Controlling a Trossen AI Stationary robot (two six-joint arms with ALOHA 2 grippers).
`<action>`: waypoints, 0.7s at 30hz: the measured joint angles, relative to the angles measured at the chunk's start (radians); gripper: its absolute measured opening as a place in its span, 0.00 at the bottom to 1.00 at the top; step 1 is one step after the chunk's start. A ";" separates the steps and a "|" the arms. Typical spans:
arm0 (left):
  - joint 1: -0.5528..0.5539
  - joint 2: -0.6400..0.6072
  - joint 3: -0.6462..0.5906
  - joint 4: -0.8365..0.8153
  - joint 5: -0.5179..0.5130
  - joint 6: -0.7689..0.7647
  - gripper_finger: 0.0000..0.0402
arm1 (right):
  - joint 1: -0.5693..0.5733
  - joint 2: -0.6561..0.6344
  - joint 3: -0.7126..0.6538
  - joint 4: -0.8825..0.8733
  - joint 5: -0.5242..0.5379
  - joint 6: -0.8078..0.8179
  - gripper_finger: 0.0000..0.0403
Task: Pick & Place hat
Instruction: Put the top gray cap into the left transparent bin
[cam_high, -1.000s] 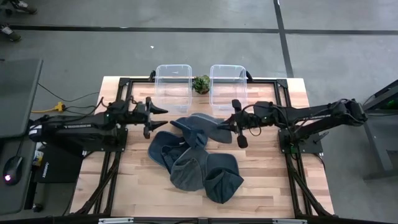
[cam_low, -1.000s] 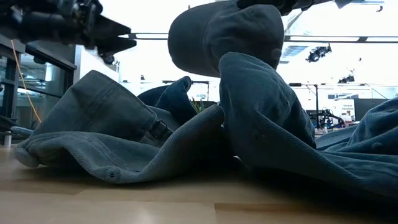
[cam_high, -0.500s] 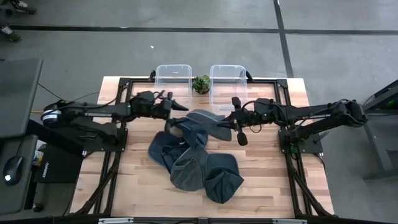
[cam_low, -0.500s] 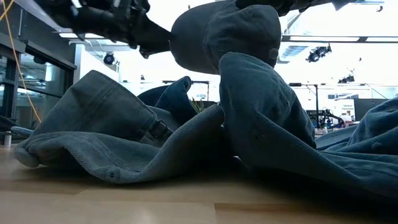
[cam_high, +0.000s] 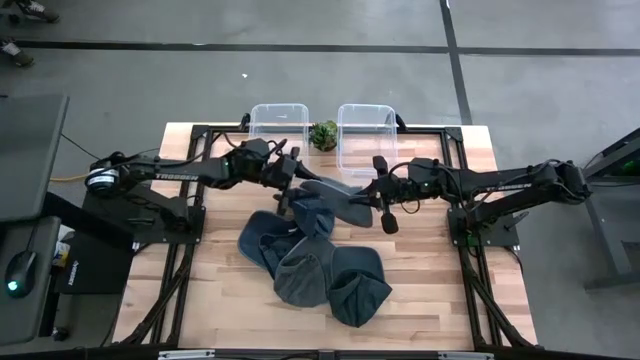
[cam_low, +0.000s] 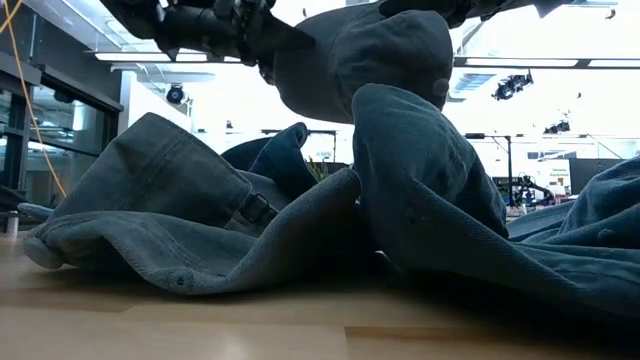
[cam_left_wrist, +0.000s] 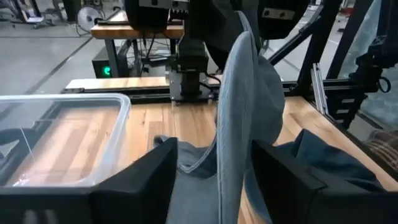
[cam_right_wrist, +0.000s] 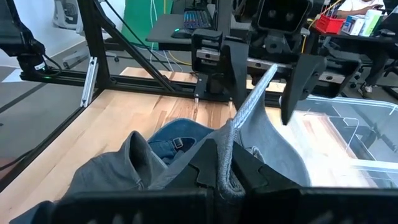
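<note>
A blue-grey denim hat (cam_high: 325, 198) is held up above a pile of similar hats (cam_high: 315, 265) that lies on the table; in the low view the held hat (cam_low: 360, 60) shows over the pile (cam_low: 200, 220). My right gripper (cam_high: 372, 200) (cam_right_wrist: 225, 167) is shut on the hat's right end. My left gripper (cam_high: 292, 185) (cam_left_wrist: 214, 149) is open at the hat's left end. One of its fingers stands on each side of the upright cloth edge (cam_left_wrist: 233, 112). Whether they touch it I cannot tell. My right gripper pinches the hat's edge at its right end (cam_right_wrist: 231, 140) between its two fingers. It comes in level from the table's right side. The hat is lifted, stretching from the fingers toward the left arm with its cloth standing on edge.
Two clear plastic bins (cam_high: 279, 135) (cam_high: 365, 135) stand at the table's far edge with a small plant (cam_high: 323, 135) between them. One bin (cam_left_wrist: 62, 143) is close beside my left gripper. Bare wood shows to the left and right of the pile.
My left arm has swung from the table's left toward the held hat, and its open fingers now straddle the hat's left end. The right gripper and the hat have kept still.
</note>
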 joint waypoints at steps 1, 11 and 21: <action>0.000 0.000 0.000 -0.007 0.000 0.000 0.40 | 0.000 0.000 0.000 -0.001 0.000 0.000 0.02; -0.015 0.000 0.000 -0.070 0.032 0.025 0.02 | 0.000 0.000 0.000 -0.005 0.009 0.000 0.02; -0.039 0.000 0.000 -0.070 -0.015 0.026 0.01 | 0.001 -0.003 0.000 0.005 0.037 0.000 0.32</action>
